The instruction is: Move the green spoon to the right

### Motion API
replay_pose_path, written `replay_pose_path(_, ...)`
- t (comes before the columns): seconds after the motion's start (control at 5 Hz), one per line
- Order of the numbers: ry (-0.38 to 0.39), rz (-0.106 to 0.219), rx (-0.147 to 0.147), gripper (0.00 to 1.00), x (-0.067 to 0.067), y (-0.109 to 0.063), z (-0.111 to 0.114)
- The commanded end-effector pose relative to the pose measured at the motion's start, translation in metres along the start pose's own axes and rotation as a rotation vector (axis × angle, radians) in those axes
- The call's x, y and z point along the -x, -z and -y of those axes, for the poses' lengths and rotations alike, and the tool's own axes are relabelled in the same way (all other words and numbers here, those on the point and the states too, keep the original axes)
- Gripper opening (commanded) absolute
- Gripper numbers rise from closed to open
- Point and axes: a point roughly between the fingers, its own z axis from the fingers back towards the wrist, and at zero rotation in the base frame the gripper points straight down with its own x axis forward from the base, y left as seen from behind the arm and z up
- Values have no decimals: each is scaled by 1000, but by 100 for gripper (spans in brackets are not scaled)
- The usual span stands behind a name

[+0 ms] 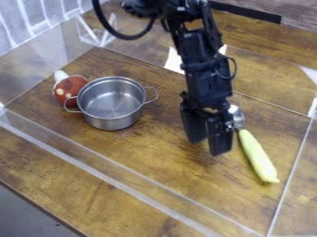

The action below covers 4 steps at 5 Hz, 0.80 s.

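Pincer hangs just above the wooden desk, its jaws spread and gripping nothing. Just to its right lies the green spoon, flat on the desk, apart from the fingers. Further left stands a steel pot, well apart.
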Motion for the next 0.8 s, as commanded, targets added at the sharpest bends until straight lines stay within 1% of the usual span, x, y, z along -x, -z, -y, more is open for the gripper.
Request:
replay_pose_path(0.0, 54, 43, -123, 100, -13, -53, 8)
replay_pose_path(0.2, 89, 28, -191, 100, -14, -73, 18)
replay_pose_path(0.4, 152, 32, -226, 100, -22, -75, 29)
replay_pose_path(0.6, 186, 34, -237, 100, -27, -73, 33)
